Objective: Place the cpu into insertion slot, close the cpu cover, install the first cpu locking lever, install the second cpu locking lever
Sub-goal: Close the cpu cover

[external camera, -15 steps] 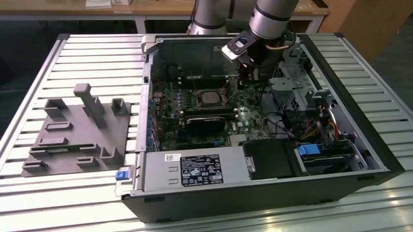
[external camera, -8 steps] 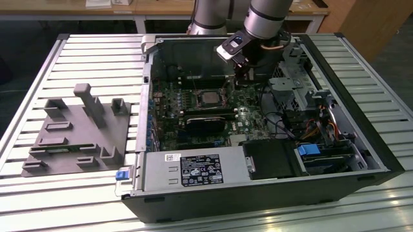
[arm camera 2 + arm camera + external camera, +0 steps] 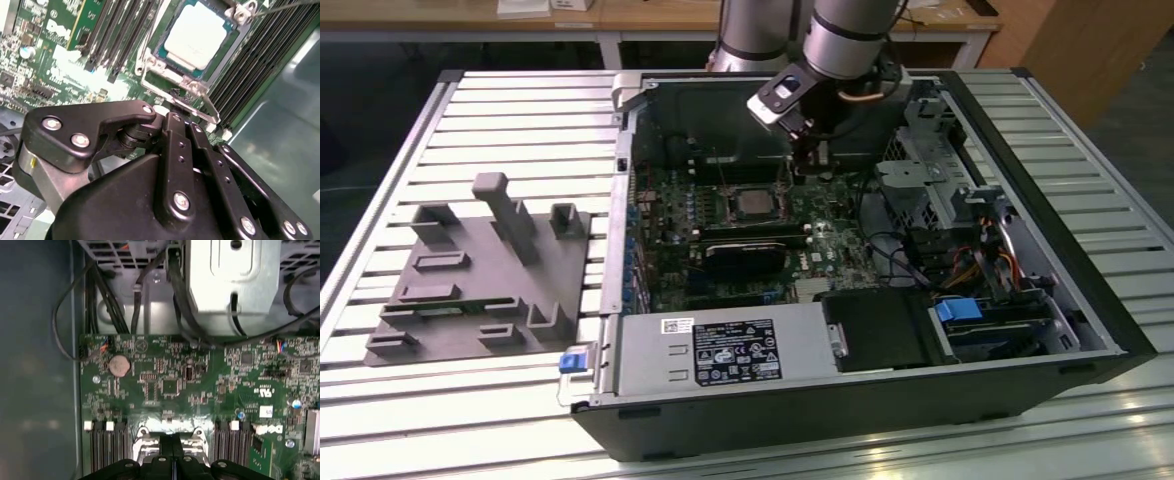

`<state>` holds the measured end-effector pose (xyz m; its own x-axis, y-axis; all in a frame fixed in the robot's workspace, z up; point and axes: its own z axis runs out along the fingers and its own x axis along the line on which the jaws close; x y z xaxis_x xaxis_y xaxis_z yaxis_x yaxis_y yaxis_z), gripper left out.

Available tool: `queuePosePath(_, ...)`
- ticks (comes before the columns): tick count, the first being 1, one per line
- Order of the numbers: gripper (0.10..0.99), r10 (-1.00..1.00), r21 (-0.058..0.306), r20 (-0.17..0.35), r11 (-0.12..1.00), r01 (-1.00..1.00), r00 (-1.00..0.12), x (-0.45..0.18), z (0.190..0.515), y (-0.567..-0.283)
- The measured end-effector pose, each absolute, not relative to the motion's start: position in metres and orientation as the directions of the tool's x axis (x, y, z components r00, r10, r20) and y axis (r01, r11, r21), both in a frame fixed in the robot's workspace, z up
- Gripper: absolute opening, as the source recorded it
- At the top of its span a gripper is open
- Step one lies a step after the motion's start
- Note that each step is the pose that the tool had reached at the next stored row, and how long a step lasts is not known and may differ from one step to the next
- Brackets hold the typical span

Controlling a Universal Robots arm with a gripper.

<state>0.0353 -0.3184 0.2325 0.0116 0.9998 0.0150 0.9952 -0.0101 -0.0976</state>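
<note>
Overhead light falls bright on the slatted surface [image 3: 480, 110], with pale glare streaks at its near edge; the computer case [image 3: 854, 420] interior lies dimmer, shadowed; the cpu [image 3: 196, 34] top glares near white in the second wrist view; a metal bracket [image 3: 235, 275] washes out in the first wrist view.

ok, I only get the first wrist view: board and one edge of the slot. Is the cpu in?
Observer: Yes. In the second wrist view the cpu sits in the slot.
Operator: Closed over it?
Observer: The cover looks open, tilted up off the cpu's rim.
Operator: What else is out there?
Observer: In the exterior view a grey fixture lies on the table, on the exterior view's left of the case.
</note>
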Motion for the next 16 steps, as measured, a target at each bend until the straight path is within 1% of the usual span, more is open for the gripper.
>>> queuePosePath(10,0.102,1.0,-0.082,0.015,-0.01,0.997,0.011,0.026,0.233,-0.318)
queuePosePath(14,0.102,1.0,-0.029,0.014,-0.01,1.0,0.011,0.019,0.232,-0.318)
queuePosePath(16,0.102,1.0,-0.009,0.015,-0.01,1.0,0.01,0.013,0.231,-0.318)
